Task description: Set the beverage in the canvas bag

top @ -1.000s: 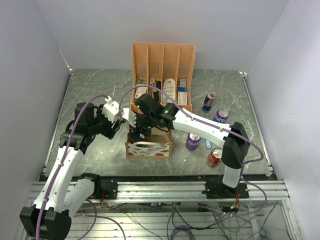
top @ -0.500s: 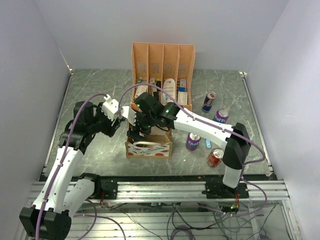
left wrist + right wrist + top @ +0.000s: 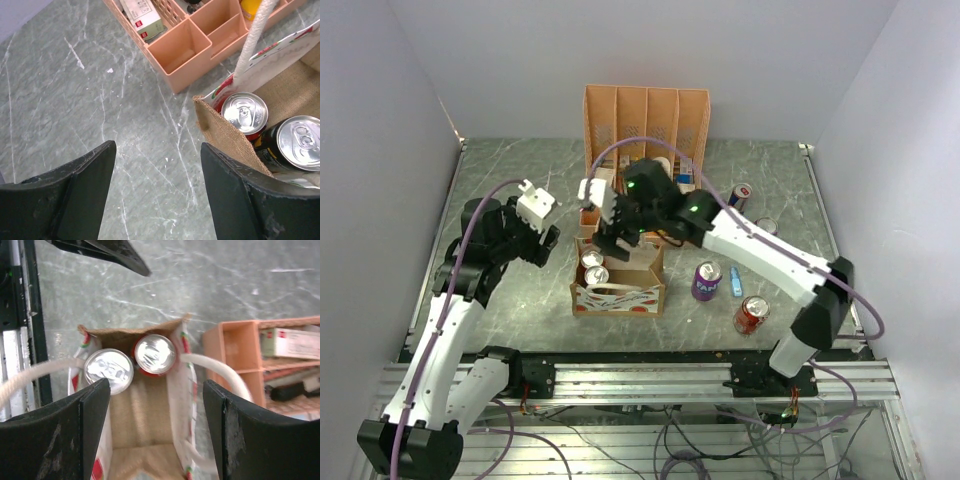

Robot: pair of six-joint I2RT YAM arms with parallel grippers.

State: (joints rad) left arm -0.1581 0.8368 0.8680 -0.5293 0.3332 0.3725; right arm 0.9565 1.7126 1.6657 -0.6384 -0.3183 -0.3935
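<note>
Grey marbled worktop (image 3: 520,160) | one canvas bag (image 3: 618,296) at frame centre, two cans (image 3: 597,274) stood upright inside | four cans (image 3: 706,281) counted at right | left jaws, right jaws: both spread wide, nothing held

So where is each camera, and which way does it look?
Top: high behind the robot, looking down at the table; left arm and right arm show.
Left wrist: looks down at the canvas bag's corner; left tool's open fingers show.
Right wrist: looks straight down into the bag; right tool's fingers show.
All three share the two cans inside.
</note>
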